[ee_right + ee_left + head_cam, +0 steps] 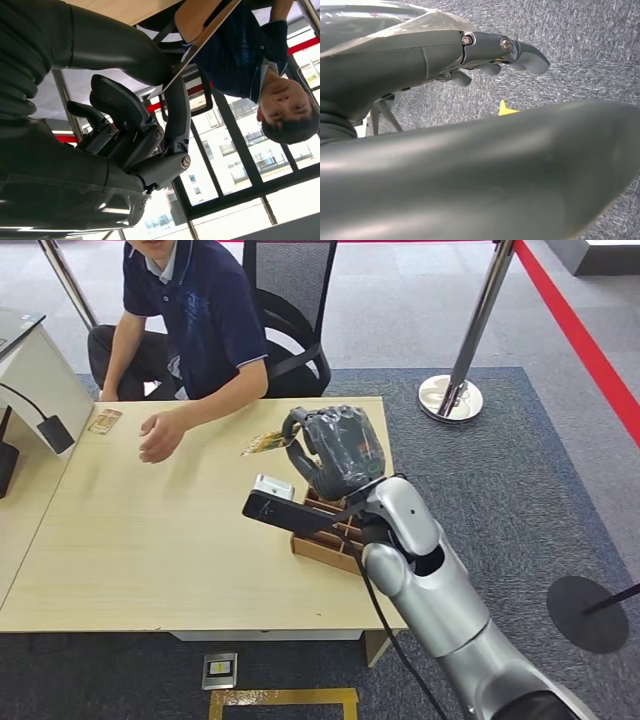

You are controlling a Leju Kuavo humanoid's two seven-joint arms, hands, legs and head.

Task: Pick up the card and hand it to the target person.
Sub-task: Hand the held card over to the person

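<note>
Grey fingers of the right hand (336, 450) are pinching the card (266, 444) by its near end, so that the card is sticking out past the fingertips toward the person (198, 320); in the right wrist view the thumb and a dark finger (177, 112) are clamping the thin card (196, 50) edge-on. Just beyond the card's free end, the person's hand (161, 434) is resting on the table (136, 540), loosely closed and not yet reaching. Below and behind the right hand, a wooden card holder (326, 535) is sitting near the table's edge. Farther out past the person's arm, another card (105, 421) is lying flat on the table. The handover looks well advanced, judging by the card being lifted and aimed at the person. To finish well, the right hand should be carrying the card on toward the person's hand, keeping it level and the pinch firm, and releasing only once the person is gripping it; letting go early would risk dropping it. The left hand (501, 50) is hanging over grey carpet with nothing in it, fingers partly curled. Printing on the card is too small to read, and no other writing is legible.
</note>
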